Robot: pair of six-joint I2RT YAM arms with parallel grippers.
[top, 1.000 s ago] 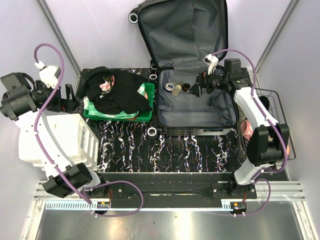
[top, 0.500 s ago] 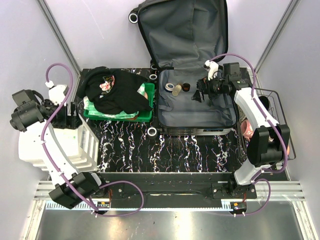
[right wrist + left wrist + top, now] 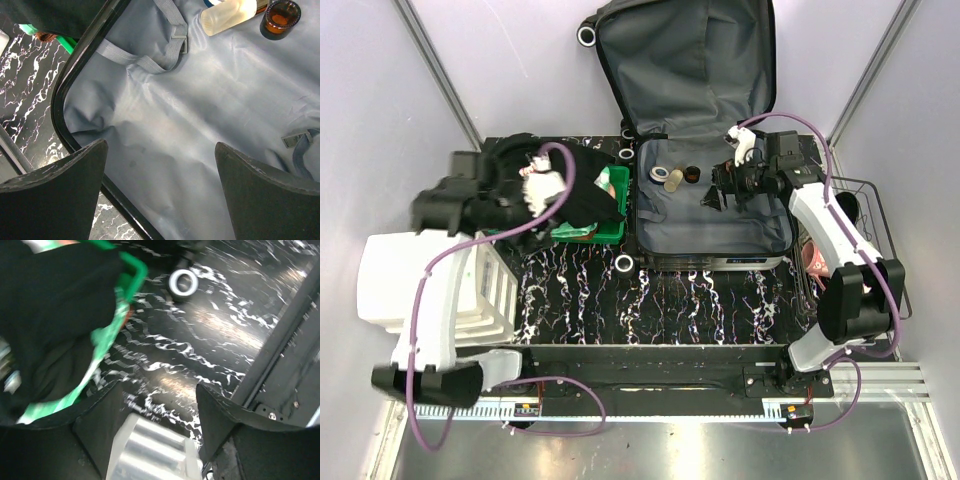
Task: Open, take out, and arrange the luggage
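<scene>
Emptying the opened luggage (image 3: 720, 228) looks like the step in hand: it lies just right of the worktop's centre, lid standing upright. The right gripper (image 3: 161, 144) hovers over its grey lining, jaws wide apart and empty. Next it should probably descend on the white bottle (image 3: 227, 15) or brown jar (image 3: 282, 15). The left gripper (image 3: 157, 387), jaws apart and holding nothing, hangs beside the green bin (image 3: 132, 270).

1. The top view looks steeply down from above and behind the arm bases, taking in the whole black marbled table (image 3: 700, 300) and the open hard-shell suitcase (image 3: 710, 215) with dark grey fabric lining.
2. The left wrist view hangs close over that table, catching the green plastic bin (image 3: 131, 270) and a small white wheel (image 3: 182, 282), both also seen from the top.
3. The right wrist view looks down, very near, into the suitcase lining, which the top view also shows.
</scene>
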